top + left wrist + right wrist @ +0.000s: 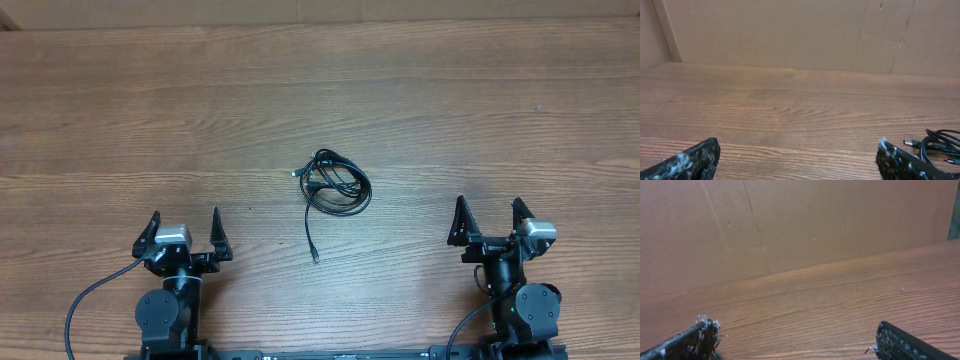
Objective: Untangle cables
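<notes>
The cables [335,183] lie as a small tangled coil of thin black cord in the middle of the wooden table, with one loose end trailing down to a plug [315,257]. In the left wrist view the cables [939,142] show at the far right edge. My left gripper [185,226] stands open at the front left, well to the left of the coil, with nothing between its fingers [700,159]. Over at the front right my right gripper [489,214] is open and empty too. The right wrist view shows its fingers [897,341], bare wood and the cardboard wall behind.
A brown cardboard wall [790,35] runs along the far edge of the table [150,120]. Thick black wires [85,300] loop from the arm bases at the front edge.
</notes>
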Robot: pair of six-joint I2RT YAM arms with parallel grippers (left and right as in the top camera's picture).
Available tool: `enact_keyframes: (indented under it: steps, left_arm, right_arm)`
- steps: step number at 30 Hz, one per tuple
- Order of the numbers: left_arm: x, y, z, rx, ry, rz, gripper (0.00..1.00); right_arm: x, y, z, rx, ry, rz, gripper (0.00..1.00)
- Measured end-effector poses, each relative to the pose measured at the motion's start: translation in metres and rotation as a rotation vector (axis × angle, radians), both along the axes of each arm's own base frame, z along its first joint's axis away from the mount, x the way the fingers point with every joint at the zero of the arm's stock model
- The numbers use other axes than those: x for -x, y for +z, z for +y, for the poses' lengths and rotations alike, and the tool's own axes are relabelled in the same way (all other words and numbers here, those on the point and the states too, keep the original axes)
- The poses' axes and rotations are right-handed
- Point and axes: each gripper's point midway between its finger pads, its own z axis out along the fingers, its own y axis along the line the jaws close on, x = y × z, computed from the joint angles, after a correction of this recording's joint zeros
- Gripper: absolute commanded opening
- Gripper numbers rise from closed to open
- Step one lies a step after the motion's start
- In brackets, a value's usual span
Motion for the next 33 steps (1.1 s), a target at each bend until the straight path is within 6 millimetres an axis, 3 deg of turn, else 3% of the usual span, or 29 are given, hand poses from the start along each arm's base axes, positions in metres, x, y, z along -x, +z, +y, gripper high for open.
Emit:
enact_keyframes:
  steps: [33]
  left_arm:
    - [0.0003, 0.0, 0.0039, -0.002, 0.022, 0.0, 1.0]
  right_arm:
    - [0.0, -0.0001, 0.0, 0.0, 0.0, 0.0, 1.0]
